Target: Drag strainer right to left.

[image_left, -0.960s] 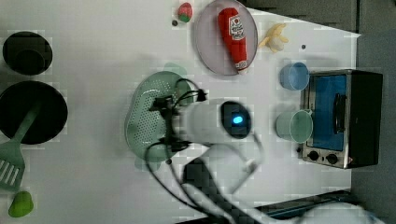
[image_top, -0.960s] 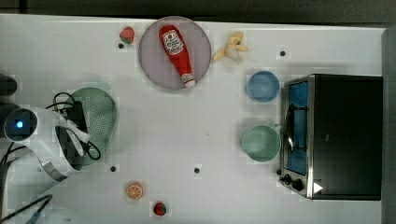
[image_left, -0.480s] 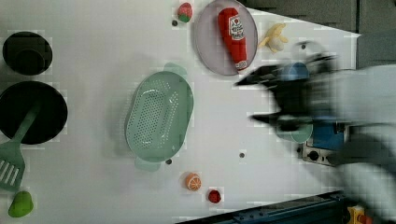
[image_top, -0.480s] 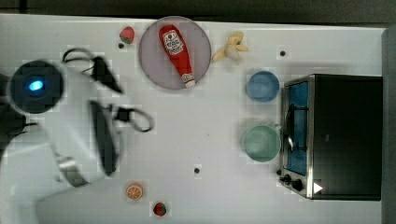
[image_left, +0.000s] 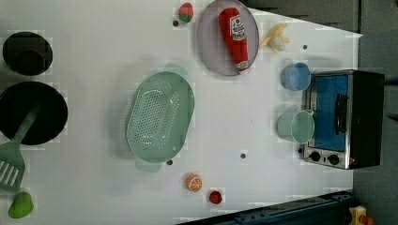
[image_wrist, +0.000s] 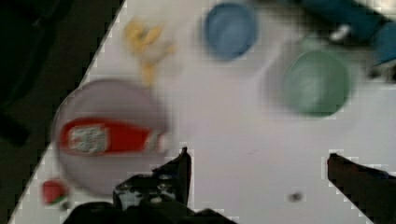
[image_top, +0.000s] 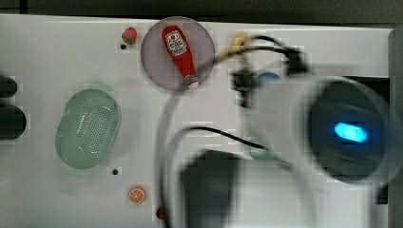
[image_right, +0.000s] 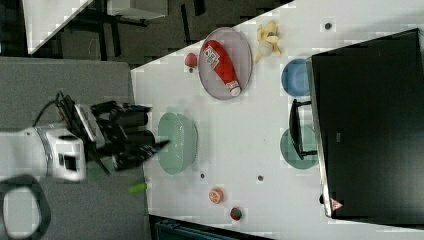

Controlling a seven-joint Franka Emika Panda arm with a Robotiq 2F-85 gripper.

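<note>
The strainer (image_top: 88, 128) is a pale mint-green oval with a dotted centre, lying flat on the white table at the top view's left; it also lies left of middle in the left view (image_left: 159, 117). Nothing holds it there. In the right view my gripper (image_right: 150, 147) hovers at the strainer's (image_right: 177, 142) left rim. The top view has the arm's blurred body (image_top: 332, 128) over the top view's right side. In the wrist view the gripper (image_wrist: 257, 168) is open, with bare table between its fingers.
A grey plate (image_left: 209, 47) bears a ketchup bottle (image_left: 233, 35) at the back. A blue bowl (image_left: 294, 76), a green cup (image_left: 295, 126) and a toaster oven (image_left: 340, 117) stand at the left view's right. An orange slice (image_left: 194, 182) lies near the front. Black pans (image_left: 33, 112) sit at the left view's left.
The arm has swung away from the strainer toward the top view's right and left the left view. The strainer lies uncovered and has not shifted in the last half second.
</note>
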